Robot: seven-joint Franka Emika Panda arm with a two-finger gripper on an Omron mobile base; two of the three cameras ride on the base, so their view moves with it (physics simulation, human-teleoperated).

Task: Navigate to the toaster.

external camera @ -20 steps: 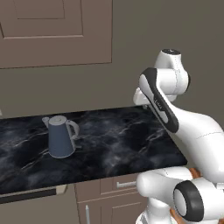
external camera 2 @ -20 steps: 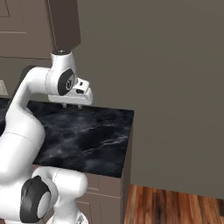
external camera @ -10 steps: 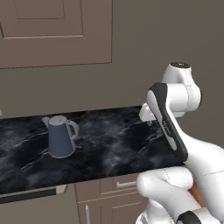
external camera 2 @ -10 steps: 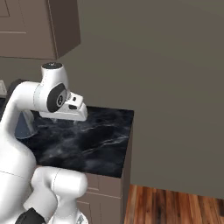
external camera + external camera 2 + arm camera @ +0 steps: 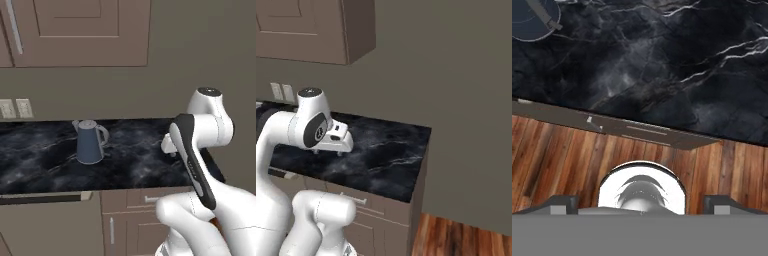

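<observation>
The toaster is out of view. My gripper (image 5: 327,152) hangs over the right part of the black marble counter (image 5: 386,150), pointing down, and its hand also shows beside my forearm (image 5: 168,149). In the hand view the gripper (image 5: 641,205) has its two dark tips far apart with nothing between them, so it is open. That view looks down on the counter (image 5: 662,60) and its front edge.
A blue-grey kettle (image 5: 90,142) stands on the counter (image 5: 45,160) left of my arm, its lid on top. Wall outlets (image 5: 15,108) sit far left. Brown upper cabinets (image 5: 75,30) hang above. The counter ends at the right (image 5: 425,150) beside wooden floor (image 5: 456,240).
The whole picture has shifted: the camera moved, so the kettle and counter now lie further right in the left base view and the wall outlets have come into sight.
</observation>
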